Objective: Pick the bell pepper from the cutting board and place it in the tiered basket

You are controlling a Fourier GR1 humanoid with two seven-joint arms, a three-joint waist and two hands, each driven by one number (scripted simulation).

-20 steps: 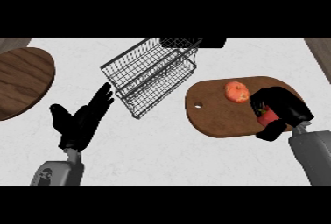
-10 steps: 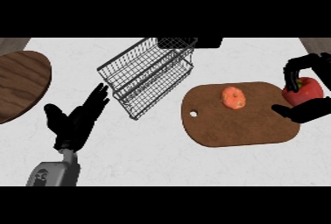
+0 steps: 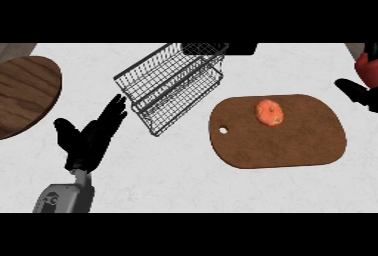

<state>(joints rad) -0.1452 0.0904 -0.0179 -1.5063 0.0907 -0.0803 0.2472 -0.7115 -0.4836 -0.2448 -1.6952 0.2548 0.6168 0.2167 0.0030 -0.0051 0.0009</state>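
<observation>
The red bell pepper (image 3: 368,66) shows partly at the far right edge of the head view, above and to the right of the cutting board (image 3: 295,145). My right hand (image 3: 356,92) is curled round it, mostly cut off by the edge. The wire tiered basket (image 3: 171,85) stands left of the board, near the counter's back. My left hand (image 3: 87,141) rests open, fingers up, below and left of the basket.
An orange mottled fruit (image 3: 269,112) lies on the upper part of the brown cutting board. A round dark wooden board (image 3: 22,95) lies at the left edge. A dark object (image 3: 220,48) sits behind the basket.
My right hand has carried the bell pepper up and to the right, off the cutting board toward the view's edge. The left hand has hardly moved.
</observation>
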